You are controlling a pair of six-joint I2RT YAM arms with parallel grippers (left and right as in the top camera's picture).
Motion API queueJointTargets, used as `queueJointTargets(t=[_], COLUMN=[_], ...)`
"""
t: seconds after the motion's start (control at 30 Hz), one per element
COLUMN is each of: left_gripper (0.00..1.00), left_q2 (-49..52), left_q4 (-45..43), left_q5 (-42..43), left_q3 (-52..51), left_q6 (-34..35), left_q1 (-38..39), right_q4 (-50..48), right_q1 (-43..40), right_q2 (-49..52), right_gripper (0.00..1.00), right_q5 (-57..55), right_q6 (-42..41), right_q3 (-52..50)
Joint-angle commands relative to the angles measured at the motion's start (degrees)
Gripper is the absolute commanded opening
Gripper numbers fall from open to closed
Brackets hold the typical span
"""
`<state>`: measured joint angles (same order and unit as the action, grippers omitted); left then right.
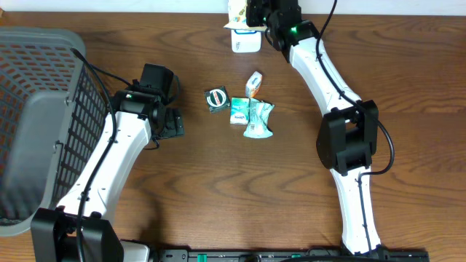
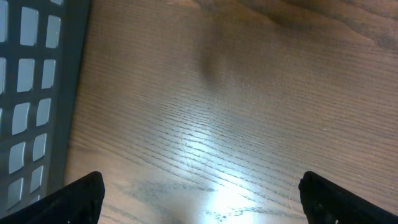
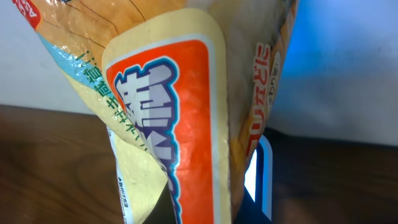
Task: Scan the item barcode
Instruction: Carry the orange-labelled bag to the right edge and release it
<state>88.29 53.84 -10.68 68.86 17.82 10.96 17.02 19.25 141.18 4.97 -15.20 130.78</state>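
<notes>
**A:** Your left gripper [image 1: 173, 124], mid-left of the frame, has its jaws spread wide and empty. Where's the item?

**B:** Top centre. Your right gripper [image 1: 259, 14] is clenched on the snack packet [image 3: 168, 93], just over the scanner [image 1: 246, 41]. It looks like the scanning step. Next, release the packet.

Glare on table [image 2: 224, 199], packet [image 3: 174, 124] blurred

A square green packet [image 1: 217, 98] lies on the brown wooden worktop [image 1: 218, 189]. Just right of the square packet sits a teal box [image 1: 238, 111], touching a crumpled teal packet [image 1: 259, 120]. A small orange-and-white packet [image 1: 253, 84] lies right of the square packet, farther back. A grey mesh basket [image 1: 36, 109] stands well left of the square packet.
</notes>
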Motion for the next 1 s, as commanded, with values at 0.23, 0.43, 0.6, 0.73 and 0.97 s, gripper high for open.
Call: queueJointTargets(t=[0.23,0.43,0.6,0.73,0.97], left_gripper=[0.98,0.97,0.98,0.98,0.98], left_q2=[-0.7,-0.7,-0.7,-0.7,-0.7], left_q4=[0.3,0.3,0.3,0.3,0.3], left_q5=[-0.5,-0.5,-0.5,-0.5,-0.5], left_q3=[0.2,0.2,0.2,0.2,0.2], left_q6=[0.3,0.3,0.3,0.3,0.3], left_q1=[-0.3,-0.3,-0.3,-0.3,-0.3], right_q4=[3.5,15.1,30.6,38.6,46.9], right_q1=[-4.8,-13.4,-22.0,-28.0,-37.2], right_q2=[-3.7,-8.7,-9.6,-9.3,-9.2], right_gripper=[0.01,0.01,0.01,0.01,0.27], right_q5=[-2.1,-3.3,-14.4,-23.5,-20.4], right_q6=[1.2,6.6,17.1,22.8,18.5], right_q3=[1.9,1.9,1.8,1.3,1.3])
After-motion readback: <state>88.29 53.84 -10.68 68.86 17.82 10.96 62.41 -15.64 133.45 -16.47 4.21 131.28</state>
